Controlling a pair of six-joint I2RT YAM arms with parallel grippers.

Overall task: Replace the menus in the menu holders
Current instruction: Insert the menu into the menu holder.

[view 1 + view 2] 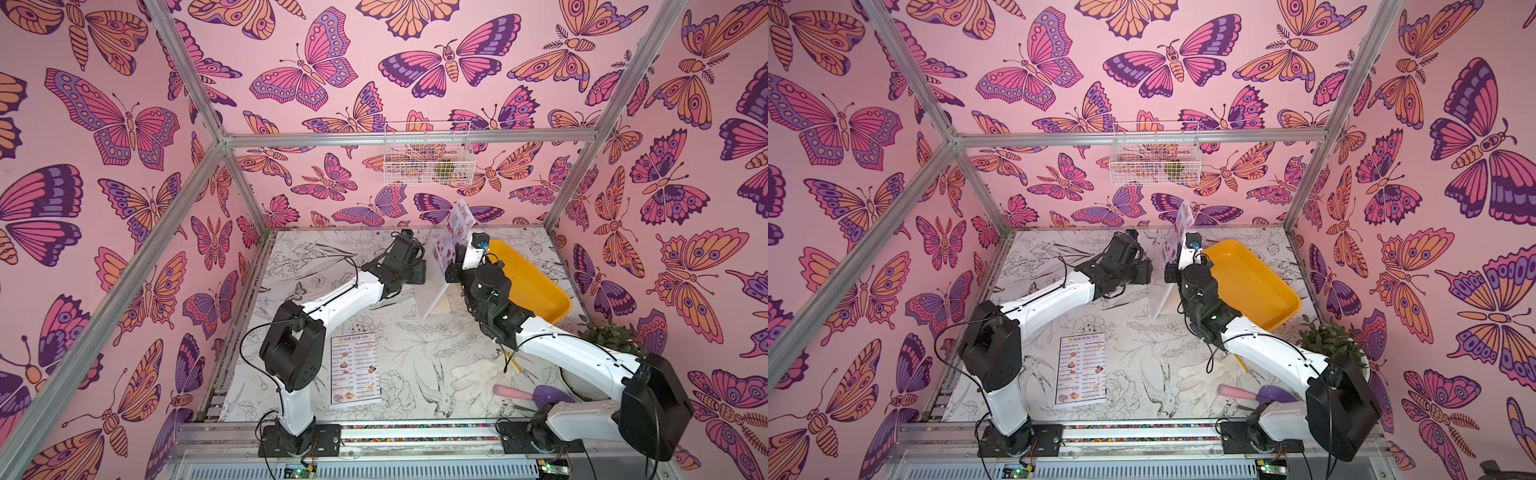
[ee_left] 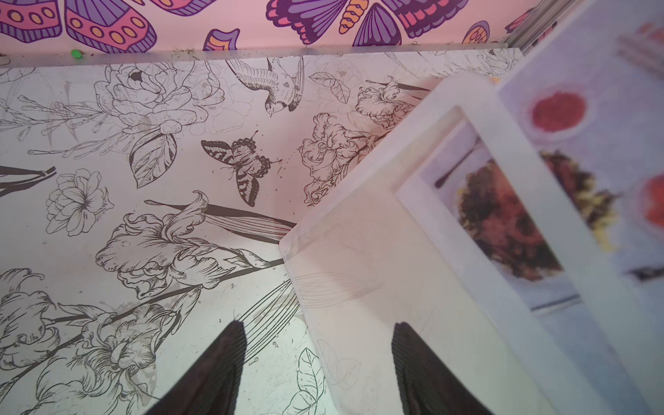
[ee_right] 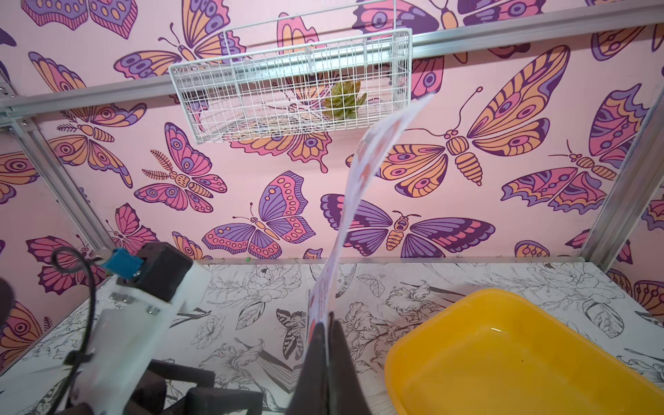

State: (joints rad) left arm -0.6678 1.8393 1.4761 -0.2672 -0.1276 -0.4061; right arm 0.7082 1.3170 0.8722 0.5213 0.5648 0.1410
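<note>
Pulling the SPECIAL MENU (image 1: 456,226) up out of the menu holder (image 1: 430,297) looks to be the step in hand: the right fingers (image 3: 318,346) are clenched on the sheet, its lower part inside the clear panel, its top curling free above. The holder stands at the far middle of the counter (image 1: 415,345), just left of the yellow tray (image 1: 528,286). The left fingers (image 2: 222,359) are spread, straddling the holder's base edge without clamping it. Next, I judge, the sheet must be lifted straight clear, then the DIM SUM INN menu (image 1: 355,368), flat at near left, fetched.
</note>
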